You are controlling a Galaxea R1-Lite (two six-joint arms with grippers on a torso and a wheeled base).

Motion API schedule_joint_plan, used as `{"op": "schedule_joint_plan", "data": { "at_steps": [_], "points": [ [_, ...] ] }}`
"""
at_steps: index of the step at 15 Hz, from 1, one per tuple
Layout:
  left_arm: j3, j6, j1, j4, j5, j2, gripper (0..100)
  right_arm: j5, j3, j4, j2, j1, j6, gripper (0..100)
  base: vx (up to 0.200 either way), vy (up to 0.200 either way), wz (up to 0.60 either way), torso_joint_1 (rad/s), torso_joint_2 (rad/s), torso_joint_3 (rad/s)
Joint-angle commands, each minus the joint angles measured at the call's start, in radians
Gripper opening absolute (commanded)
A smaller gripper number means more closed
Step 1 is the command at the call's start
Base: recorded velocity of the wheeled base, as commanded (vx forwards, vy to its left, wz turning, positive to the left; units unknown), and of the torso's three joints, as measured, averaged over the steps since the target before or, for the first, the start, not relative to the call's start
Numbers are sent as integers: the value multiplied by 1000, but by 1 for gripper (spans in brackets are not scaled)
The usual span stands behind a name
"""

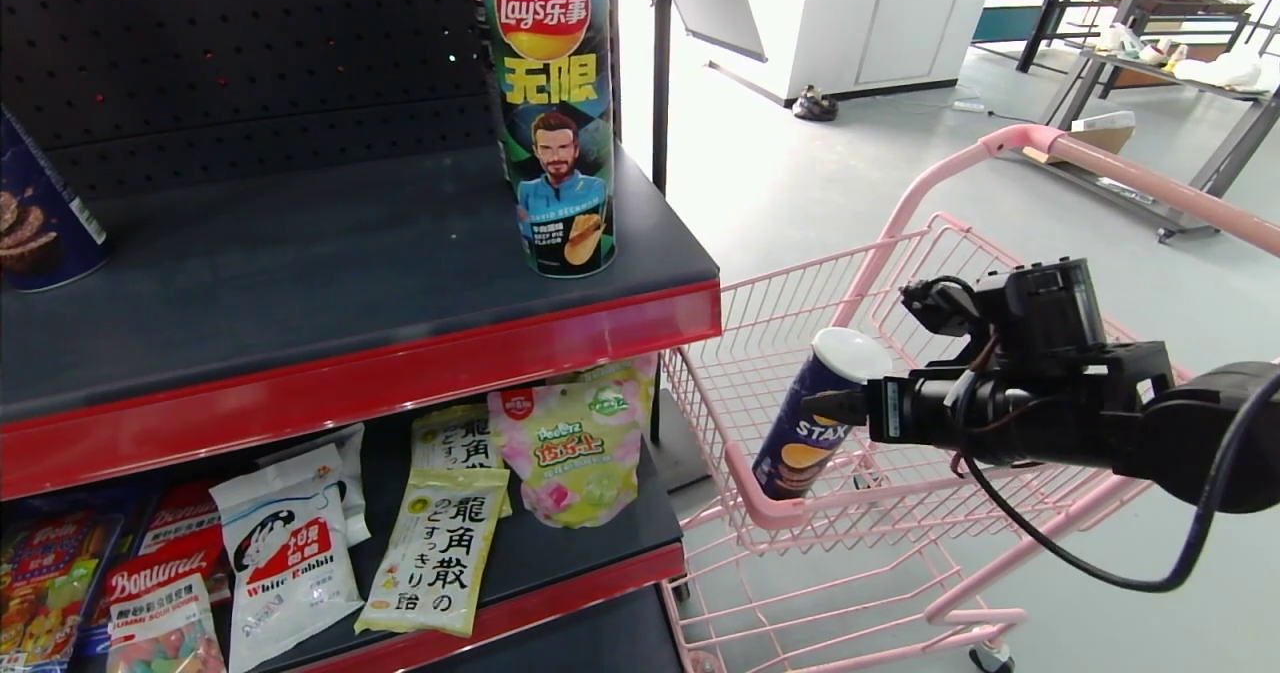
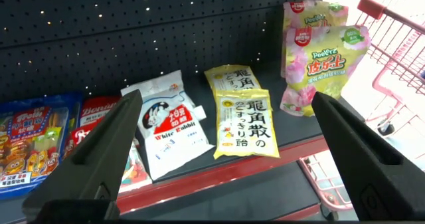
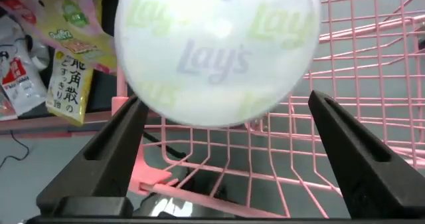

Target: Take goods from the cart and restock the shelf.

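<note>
— While the right gripper (image 1: 835, 408) is pinching the blue chips can (image 1: 800, 443) just under its white lid (image 1: 850, 353), how many cans are you counting?

— Three. That one is leaning tilted in the corner of the pink cart (image 1: 1150, 183) nearest the shelf, its base below the rim. Two more are standing upright on the upper shelf board (image 1: 300, 283): a tall green can (image 1: 558, 123) near the board's right end, and a dark blue can (image 1: 40, 218) well apart from it, at the left edge of the head view.

— And the left gripper (image 2: 227, 98)?

— Its fingers are standing wide apart, well clear of the goods, and it is facing the lower shelf board (image 1: 585, 553).

— What is lying down there?

— Bags, in pairs. Two yellow bags (image 1: 432, 553) are overlapping, one behind the other. Two green-and-pink bags (image 1: 570, 453) are standing just to their right, nearest the cart. Two white bags (image 1: 285, 553) are lying to the left of the yellow ones, and red bags (image 1: 165, 578) are crowding farther left; I cannot count those.

— One cart?

— One, sitting right beside the shelf's end.
</note>
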Motion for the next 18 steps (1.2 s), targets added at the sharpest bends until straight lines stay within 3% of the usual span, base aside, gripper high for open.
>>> {"op": "schedule_joint_plan", "data": {
  "at_steps": [1,6,17,18],
  "points": [
    [0,1,0,0,-1,1,100,-7,-52,0,58,5,0,100,0,0,0,0,0,0],
    [0,1,0,0,-1,1,100,-45,-82,-112,165,20,5,100,0,0,0,0,0,0],
    [0,1,0,0,-1,1,100,-76,-87,-208,242,30,5,100,0,0,0,0,0,0],
    [0,1,0,0,-1,1,100,-85,-87,-215,248,31,5,0,0,0,0,0,0,0]
  ]
}}
